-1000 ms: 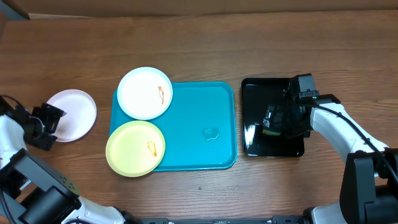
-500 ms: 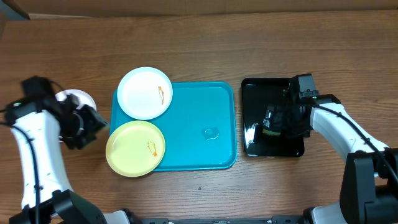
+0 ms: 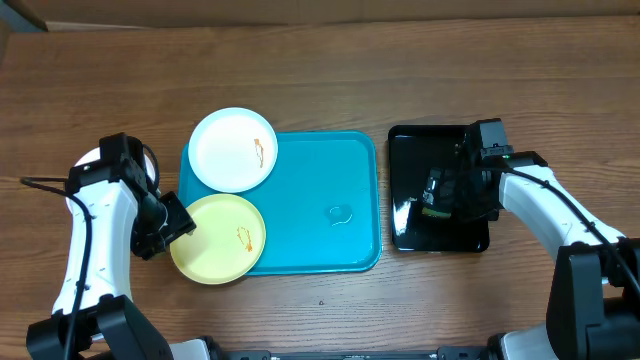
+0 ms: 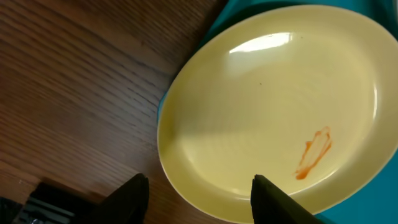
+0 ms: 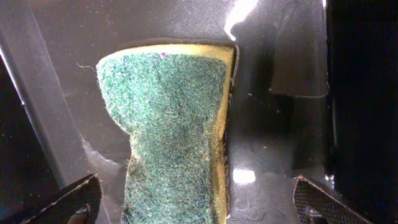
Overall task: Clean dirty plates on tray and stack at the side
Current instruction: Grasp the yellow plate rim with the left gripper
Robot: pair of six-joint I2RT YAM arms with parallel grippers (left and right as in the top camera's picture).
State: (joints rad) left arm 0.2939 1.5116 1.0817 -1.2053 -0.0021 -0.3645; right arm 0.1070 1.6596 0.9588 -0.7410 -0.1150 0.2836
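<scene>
The turquoise tray point(image 3: 320, 200) holds a white plate point(image 3: 233, 150) with an orange smear at its far left corner. A yellow-green plate point(image 3: 218, 238) with an orange smear lies at its near left corner and overhangs the rim; it also shows in the left wrist view point(image 4: 267, 106). My left gripper point(image 3: 178, 225) is open, and its fingers point(image 4: 199, 199) hover above that plate's left rim. The third plate, on the table to the left, is mostly hidden under my left arm. My right gripper point(image 3: 445, 195) is open and its fingers point(image 5: 199, 208) straddle the green sponge point(image 5: 174, 124).
The glossy black tray point(image 3: 440, 140) stands to the right of the turquoise tray and holds the sponge point(image 3: 435, 205). A small wet blob point(image 3: 340, 213) sits on the turquoise tray's right half. The rest is bare wooden tabletop.
My left arm has swung right from the plate on the table to the yellow-green plate's left rim. The right arm and the sponge have not moved.
</scene>
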